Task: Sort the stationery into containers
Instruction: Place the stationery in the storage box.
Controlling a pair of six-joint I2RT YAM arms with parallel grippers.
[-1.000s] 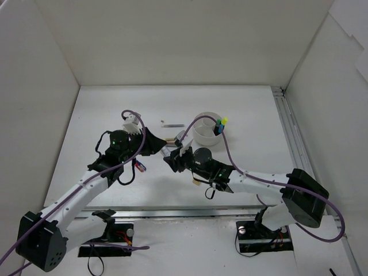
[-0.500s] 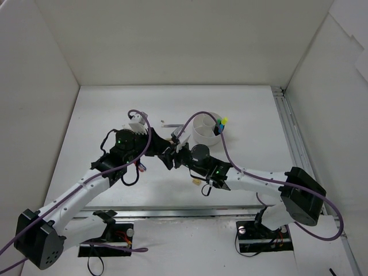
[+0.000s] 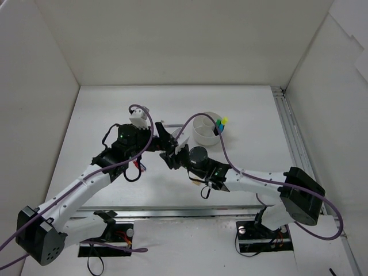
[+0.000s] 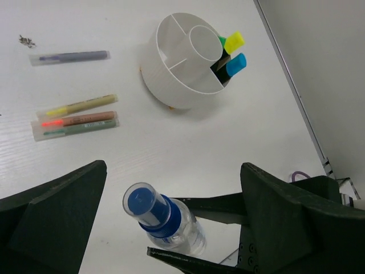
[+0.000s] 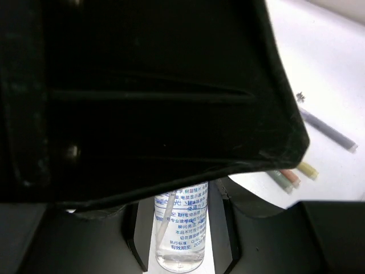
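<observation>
A small clear bottle with a blue cap (image 4: 162, 220) is held above the table with my right gripper (image 5: 181, 234) shut on its body (image 5: 182, 228). The right gripper's thin black fingers (image 4: 219, 202) show on either side of it in the left wrist view. My left gripper (image 4: 174, 165) stands wide open around the bottle's cap end without touching it. In the top view the two grippers, left (image 3: 163, 138) and right (image 3: 172, 156), meet left of the round white organizer (image 3: 198, 137). Green, yellow and blue-capped highlighters (image 4: 234, 54) stand in one compartment of the organizer (image 4: 171, 85).
Three thin pastel pencils (image 4: 74, 120) lie side by side left of the organizer. A clear purple-grey pen (image 4: 68, 57) lies farther back, with small dark crumbs (image 4: 25, 40) beside it. A red and blue pen (image 3: 140, 166) shows under the left arm. The left gripper's black body (image 5: 142, 85) blocks most of the right wrist view.
The left arm has stayed beside the right gripper and its jaws have opened wide off the bottle. The right gripper now grips the bottle.
</observation>
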